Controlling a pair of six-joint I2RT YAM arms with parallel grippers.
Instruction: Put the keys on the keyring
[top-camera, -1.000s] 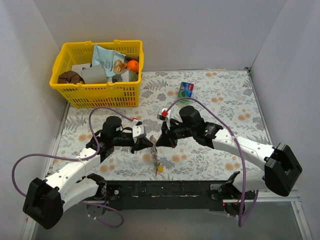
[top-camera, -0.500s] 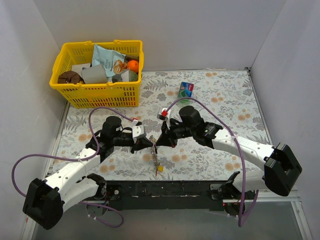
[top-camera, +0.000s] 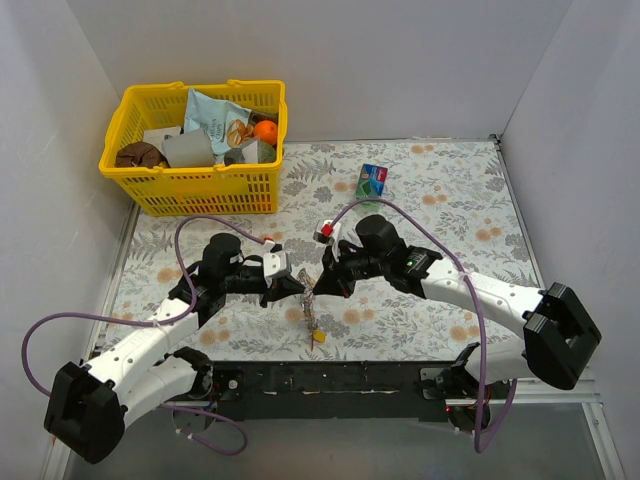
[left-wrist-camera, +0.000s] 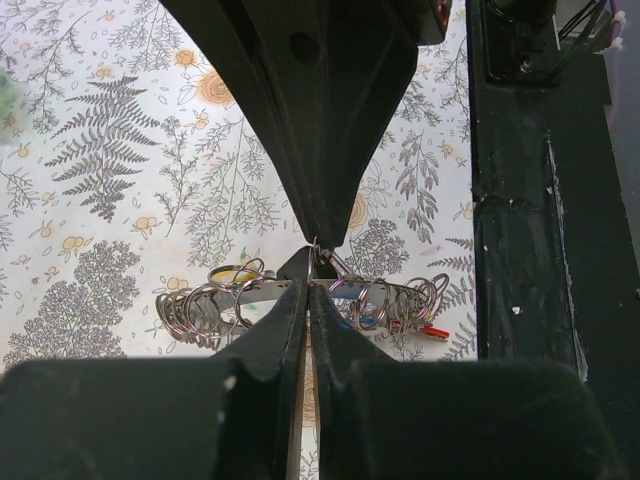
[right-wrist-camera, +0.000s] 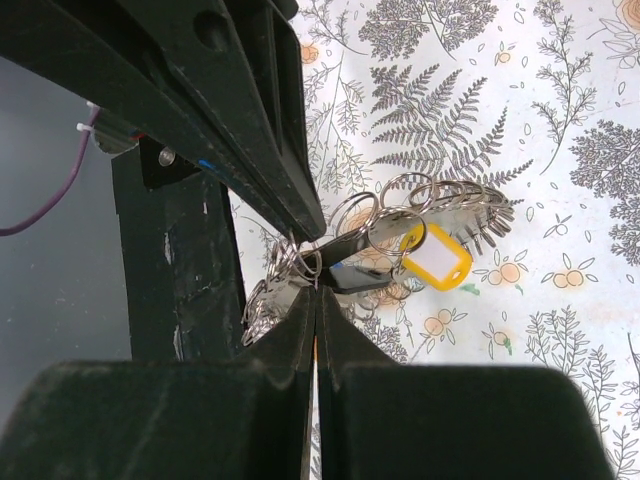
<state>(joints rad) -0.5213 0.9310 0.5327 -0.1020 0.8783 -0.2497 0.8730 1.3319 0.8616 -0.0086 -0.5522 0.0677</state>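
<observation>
Fern-printed cloth (top-camera: 450, 200) covers the table between white walls, with a yellow basket (top-camera: 200, 190) at eleven o'clock. The arms meet nose to nose at six o'clock from the table's centre.

The left gripper (top-camera: 299, 286) is pinched nearly shut on the keyring (left-wrist-camera: 262, 290), which is seen edge-on and strung with small wire loops. The right gripper (top-camera: 319, 284) is shut tight. Its tip presses in from twelve o'clock in the left wrist view, right where the left jaws close. It seems to hold one fine loop of the keys (left-wrist-camera: 432, 330), though the tangle is too dense to be sure. A yellow tag (right-wrist-camera: 435, 262) hangs at six o'clock from the right tips.

To thread well, the left arm should likely hold the ring rigid. The right arm would feed its loop along the rim in a small turning motion, without pulling outward. Both grips are at the very tips, so a sideways tug could slip the ring free.
</observation>
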